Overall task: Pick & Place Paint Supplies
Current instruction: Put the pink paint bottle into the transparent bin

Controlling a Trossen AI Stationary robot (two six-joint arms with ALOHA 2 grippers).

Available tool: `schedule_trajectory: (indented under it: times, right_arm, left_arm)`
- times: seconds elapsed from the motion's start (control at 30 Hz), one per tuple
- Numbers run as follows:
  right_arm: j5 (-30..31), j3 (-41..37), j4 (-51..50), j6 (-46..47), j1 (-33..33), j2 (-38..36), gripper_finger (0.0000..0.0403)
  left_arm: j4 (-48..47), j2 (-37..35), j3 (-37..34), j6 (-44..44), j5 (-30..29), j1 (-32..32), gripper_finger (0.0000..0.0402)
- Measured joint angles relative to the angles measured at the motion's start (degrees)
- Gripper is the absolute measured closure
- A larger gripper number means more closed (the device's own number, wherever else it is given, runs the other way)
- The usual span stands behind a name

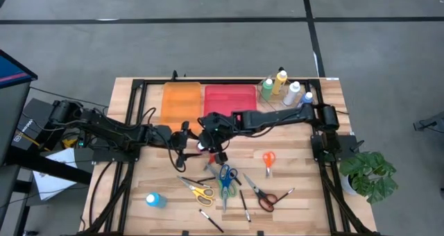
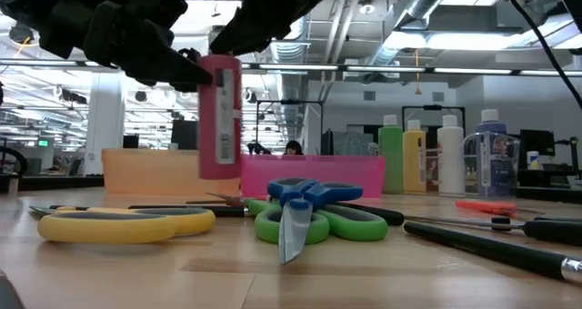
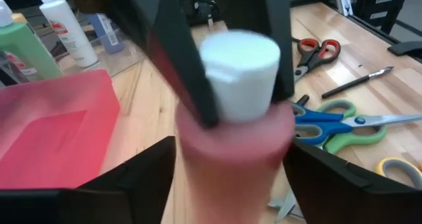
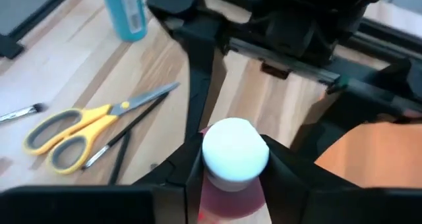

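A pink paint bottle [image 2: 220, 118] with a white cap [image 3: 237, 72] stands upright in the air over the middle of the table [image 1: 202, 146]. Only my right gripper holds it. My left gripper [image 1: 186, 141] reaches in from the table's left, and its fingers stand on either side of the bottle's body. My right gripper [image 1: 211, 140] comes from the right, slanting down, and is shut on the cap. In the low view the dark fingers hide the cap. My left gripper has the bottle's pink body, just below the cap [image 3: 198, 151], between its two open fingers [image 3: 142, 174]. It comes nearly level from the table's left. The bottle stands upright, clear of the table. My right gripper pinches the white cap [image 4: 234, 148] between its two fingers [image 4: 188, 168], one on each side. It slants down from the table's right. The bottle's body hangs below the fingers, upright and lifted clear.
An orange tray [image 1: 182, 100] and a pink tray [image 1: 230, 99] lie at the far edge, with several paint bottles [image 1: 281, 87] standing to their right. Scissors [image 1: 225, 179], more scissors [image 1: 268, 158], thin brushes [image 1: 244, 205] and a standing blue bottle [image 1: 155, 200] are scattered on the near half.
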Motion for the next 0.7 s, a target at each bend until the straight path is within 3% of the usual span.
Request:
schedule_trajectory:
  times: [0.2, 0.4, 0.7]
  right_arm:
    - [-1.02, 0.07, -3.96, -0.04, -1.38, -1.74, 0.0290]
    - [-1.86, -0.04, -11.00, 0.38, -3.68, -4.50, 0.0290]
    - [-1.54, -14.84, -9.04, 7.17, -5.66, -18.90, 0.0289]
  left_arm:
    - [-0.66, -2.92, -0.06, 0.02, 0.00, 0.00, 0.0080]
    - [-7.92, -9.69, -0.15, 0.04, 0.00, 0.00, 0.0057]
    - [-16.99, -19.65, -0.17, -0.15, 0.00, -0.31, 0.0061]
